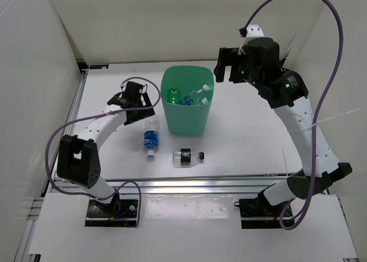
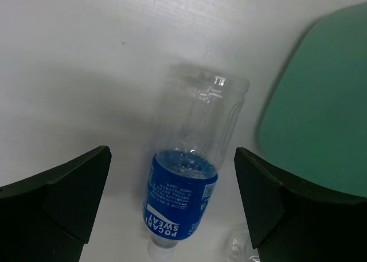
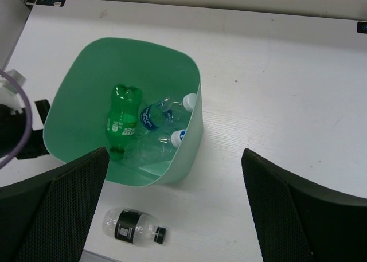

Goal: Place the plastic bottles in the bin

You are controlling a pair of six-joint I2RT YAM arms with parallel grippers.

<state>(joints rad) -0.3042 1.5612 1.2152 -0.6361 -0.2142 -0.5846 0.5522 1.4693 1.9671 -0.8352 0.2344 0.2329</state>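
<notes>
The left gripper (image 2: 172, 159) had its jaws spread wide, holding nothing. Below and between them one clear bottle with a blue label (image 2: 186, 193) lay on its side on the tabletop (image 2: 69, 73), apart from both fingers, its cap toward the near edge. The right gripper (image 3: 175, 159) also had its jaws wide and empty, hanging in the air to the right of the bin, toward the far right corner.

One green bin (image 3: 74, 101) stood upright near the far edge, about midway between the left and right edges. Three bottles lay inside it: one green bottle (image 3: 120, 121), one second blue-labelled bottle (image 3: 157, 116) and one plain clear bottle (image 3: 149, 150).

Two bottles were outside it. The blue-labelled one lay just beside the bin's near left corner. One short bottle with a black label (image 3: 129, 227) lay on its side between the bin and the near edge.
</notes>
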